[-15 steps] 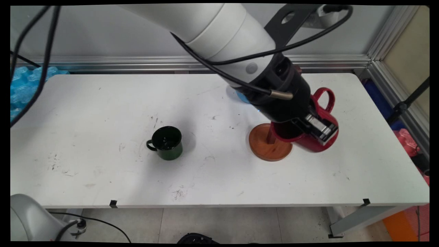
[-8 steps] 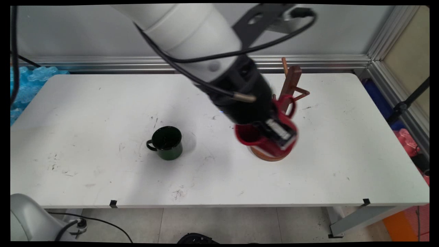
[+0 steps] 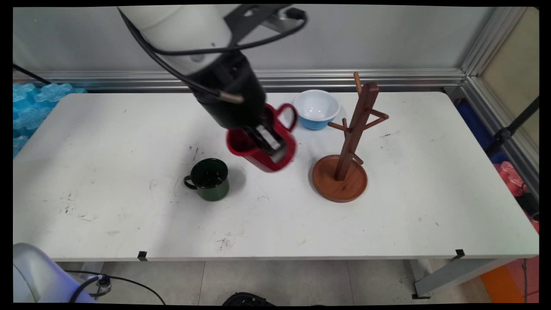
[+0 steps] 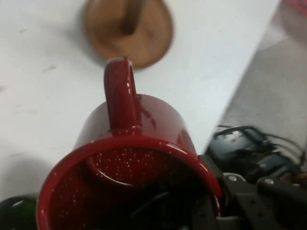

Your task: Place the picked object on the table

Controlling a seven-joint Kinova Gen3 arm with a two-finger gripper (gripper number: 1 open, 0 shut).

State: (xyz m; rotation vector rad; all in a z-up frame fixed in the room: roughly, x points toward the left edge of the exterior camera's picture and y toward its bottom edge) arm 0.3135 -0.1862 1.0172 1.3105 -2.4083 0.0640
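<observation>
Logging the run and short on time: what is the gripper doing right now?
Gripper: shut on the red speckled enamel mug, held tilted above the white table.

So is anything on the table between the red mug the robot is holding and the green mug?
Nothing visible. The end effector holds the red mug tilted in the air, just right of the green mug. The bare table lies between them. The wooden mug stand and the blue bowl sit on the far side.

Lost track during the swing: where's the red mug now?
Main view: red mug held in the pincer above mid-table, between green mug and wooden mug tree.
</observation>
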